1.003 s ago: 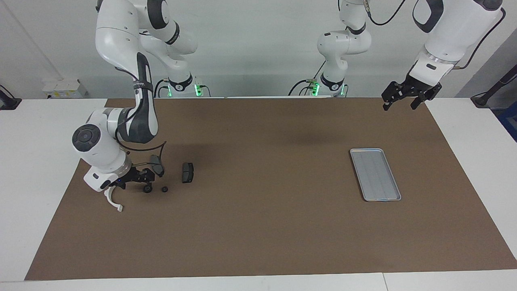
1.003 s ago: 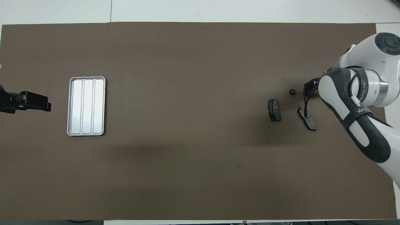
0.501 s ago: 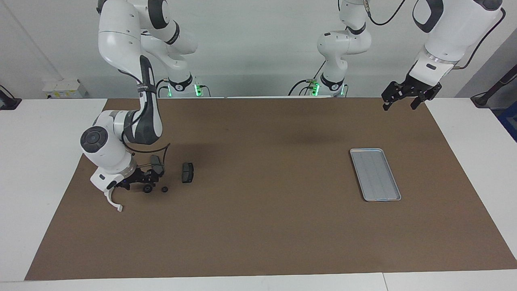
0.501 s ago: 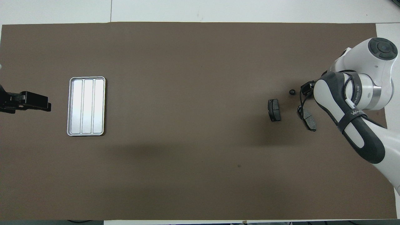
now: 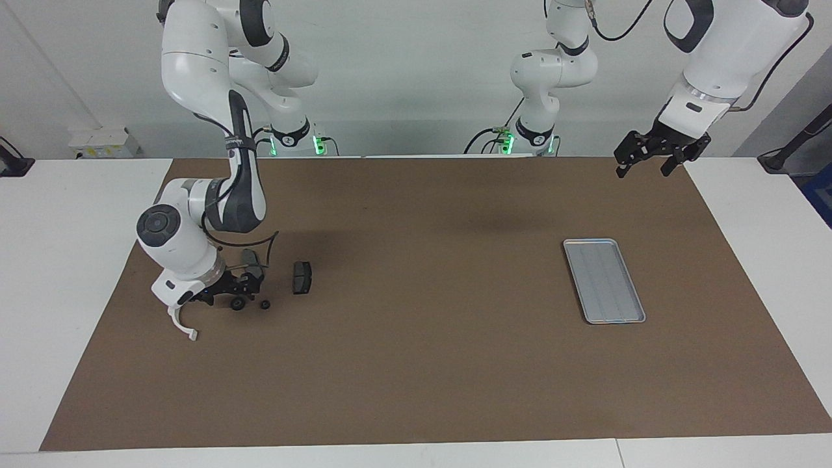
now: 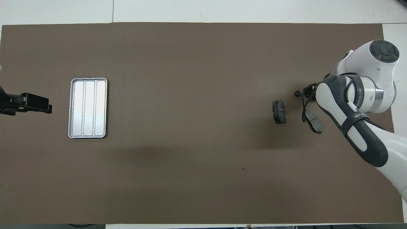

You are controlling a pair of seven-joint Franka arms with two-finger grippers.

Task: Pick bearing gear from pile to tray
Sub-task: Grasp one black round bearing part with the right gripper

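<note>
R tool (image 5: 235, 294) low over pile (image 5: 265, 304); fingertips obscured.

Right pincer (image 5: 235, 290) mostly hidden under its arm overhead, white bracket (image 5: 182, 324) too

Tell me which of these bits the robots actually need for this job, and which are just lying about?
Needed:
- small black round pieces, the likely bearing gears
- tray, still bare
- right gripper, low over the pile
- left gripper, waiting, raised beyond the tray

Lying about:
- two dark brake pads
- white curved bracket
- brown mat
</note>
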